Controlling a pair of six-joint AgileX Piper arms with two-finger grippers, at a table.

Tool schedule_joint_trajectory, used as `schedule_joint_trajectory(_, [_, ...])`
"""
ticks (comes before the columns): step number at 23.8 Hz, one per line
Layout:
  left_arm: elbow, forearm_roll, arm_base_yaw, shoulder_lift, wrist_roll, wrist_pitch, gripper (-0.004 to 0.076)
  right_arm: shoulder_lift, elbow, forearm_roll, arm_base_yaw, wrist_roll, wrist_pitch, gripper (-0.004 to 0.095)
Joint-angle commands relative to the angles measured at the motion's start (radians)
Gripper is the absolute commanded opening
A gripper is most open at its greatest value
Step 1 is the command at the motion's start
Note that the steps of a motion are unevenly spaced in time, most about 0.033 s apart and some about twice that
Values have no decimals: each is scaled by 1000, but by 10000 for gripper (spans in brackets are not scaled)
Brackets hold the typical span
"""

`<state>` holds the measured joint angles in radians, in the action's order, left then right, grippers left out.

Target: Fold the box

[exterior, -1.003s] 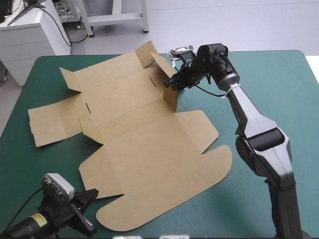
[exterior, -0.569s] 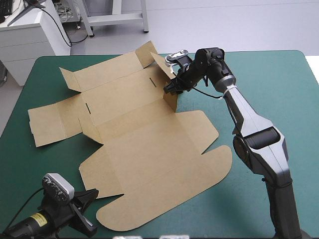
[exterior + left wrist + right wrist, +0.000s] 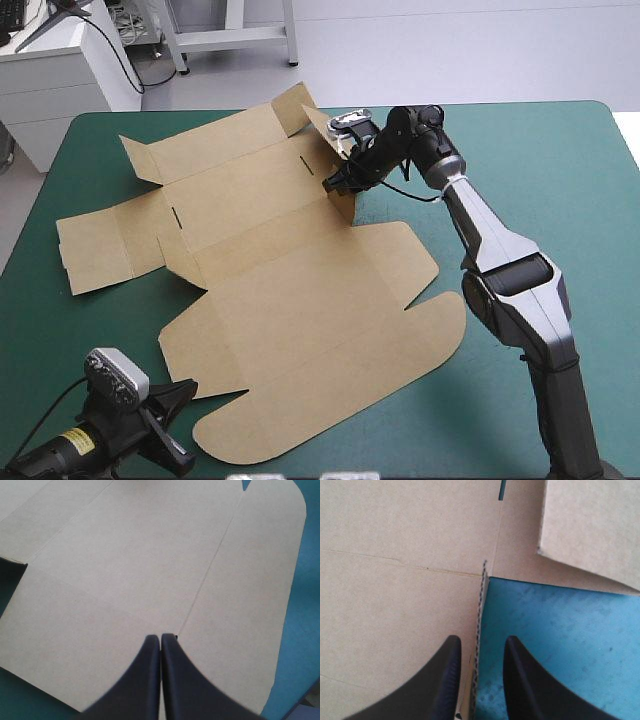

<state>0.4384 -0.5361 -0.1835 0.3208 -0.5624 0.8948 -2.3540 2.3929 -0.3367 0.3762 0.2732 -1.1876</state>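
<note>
The brown box (image 3: 290,290) lies as a cut sheet, mostly flat, across the teal-green cover. Its narrow right side flap (image 3: 345,205) stands raised on edge. My right gripper (image 3: 335,180) is at that flap's top. In the right wrist view the flap's edge (image 3: 479,610) runs between the two black fingers, which are still closing on it; the right gripper (image 3: 480,641) does not yet hold the board. My left gripper (image 3: 185,455) is held up above the table at the near left corner, shut. In the left wrist view the left gripper (image 3: 160,637) points over the box's near panel (image 3: 125,570).
A corner flap (image 3: 322,128) at the box's far right is tilted up beside the right gripper. Bare teal-green cover (image 3: 560,180) stretches right of the right arm and along the near left edge (image 3: 60,340).
The right gripper has shifted a little left and down toward the box's middle, while the raised side flap's top has stayed about where it was. The left arm has stayed still.
</note>
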Motion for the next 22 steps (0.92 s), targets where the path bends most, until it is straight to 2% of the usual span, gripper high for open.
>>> schedule_joint_trajectory(1, [30,-39,-5,9,3,-50,-8,67,27,-16,2,6,7,141])
schedule_joint_trajectory(6, [30,-39,-5,9,3,-50,-8,67,27,-16,2,16,-23,-19])
schedule_joint_trajectory(18, [30,-39,-5,9,3,-50,-8,67,27,-18,2,26,-26,-19])
schedule_joint_trajectory(22, [30,-39,-5,9,3,-50,-8,67,27,-11,2,174,-47,-19])
